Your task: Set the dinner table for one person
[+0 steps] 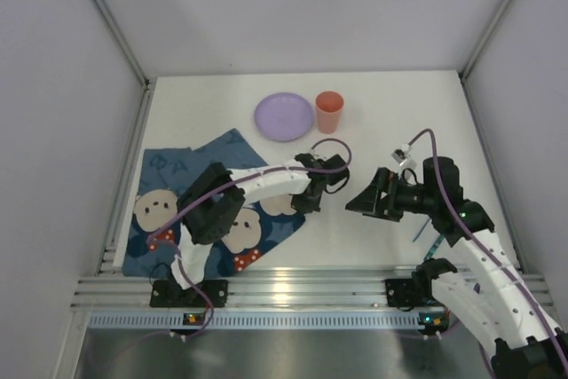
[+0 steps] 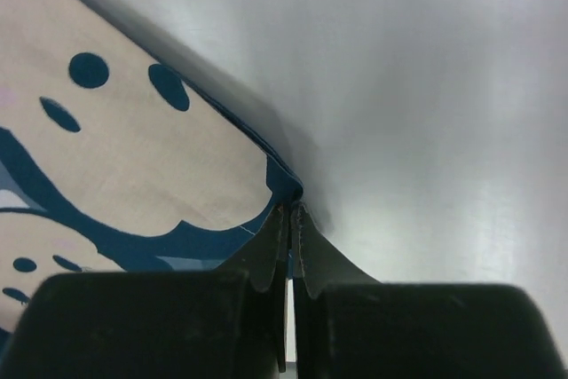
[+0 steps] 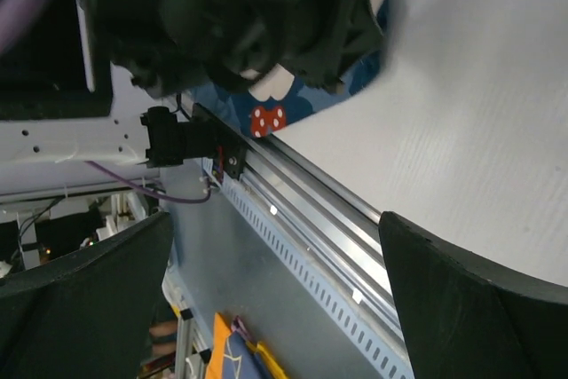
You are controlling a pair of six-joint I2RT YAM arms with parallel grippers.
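Pinching the right-hand corner of the bear-face cloth mat (image 2: 133, 175) is what my left gripper (image 2: 290, 215) is doing. The jaws are pressed flat together on the blue hem, and the fabric there is raised a little off the white surface (image 2: 426, 86). — operator

Why hold it at that spot? — spotter

My read is that a corner gives me the most pull on the whole cloth. From above, the mat lies skewed and rumpled on the left part of the surface, with its far edge folded over. So I judge the step in hand is drawing it flat and square before anything goes on it. My right gripper (image 1: 355, 202) hangs just beside the left one, jaws spread wide with nothing between them, pointed toward the left arm. I take it to be waiting clear, or ready to catch a second edge. — operator

And room to move? — spotter

There's plenty to the right, with bare surface between the pinched corner and the blue and teal utensils by my right arm. The far side is tighter. The purple plate (image 1: 284, 117) and orange cup (image 1: 329, 113) stand close together just past the mat's far corner, and I cannot tell whether they touch. A pull away from me could push the cloth into them. On the near side, the mat's edge lies right at the aluminium rail (image 1: 284, 283), so I'd avoid dragging it toward the bases. The left edge sits close to the side frame too. A rightward pull looks the safest to me. — operator
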